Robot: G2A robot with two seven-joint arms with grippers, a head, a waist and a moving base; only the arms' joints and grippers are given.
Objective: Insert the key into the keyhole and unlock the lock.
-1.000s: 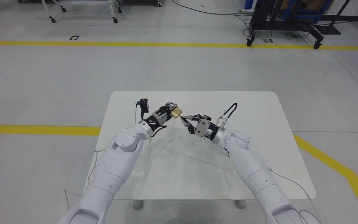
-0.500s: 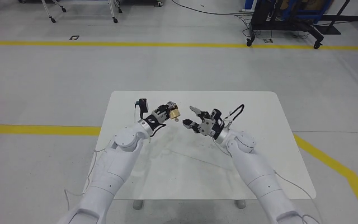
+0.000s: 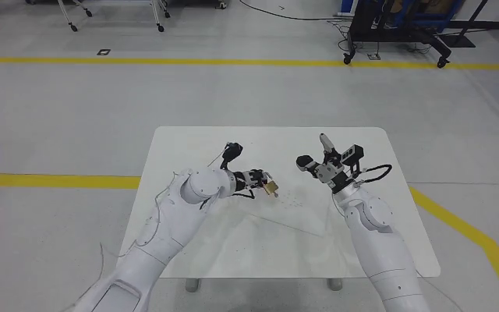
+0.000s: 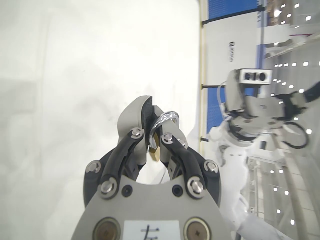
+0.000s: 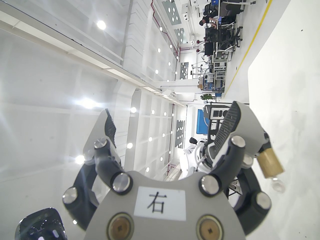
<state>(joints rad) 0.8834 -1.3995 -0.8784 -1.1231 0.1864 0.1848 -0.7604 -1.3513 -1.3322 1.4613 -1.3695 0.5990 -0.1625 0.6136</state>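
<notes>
Padlock [image 5: 270, 164] is clamped in my left gripper [image 4: 160, 119] with the key [image 5: 277, 185] apparently seated; my right gripper [image 5: 171, 112], open and empty, stands well right; unlocking unconfirmed.

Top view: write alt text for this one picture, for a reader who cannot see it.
The left gripper grips a brass padlock near the middle of a white table. The right gripper is off to one side, apart from the padlock, with its fingers spread open and nothing between them.
</notes>
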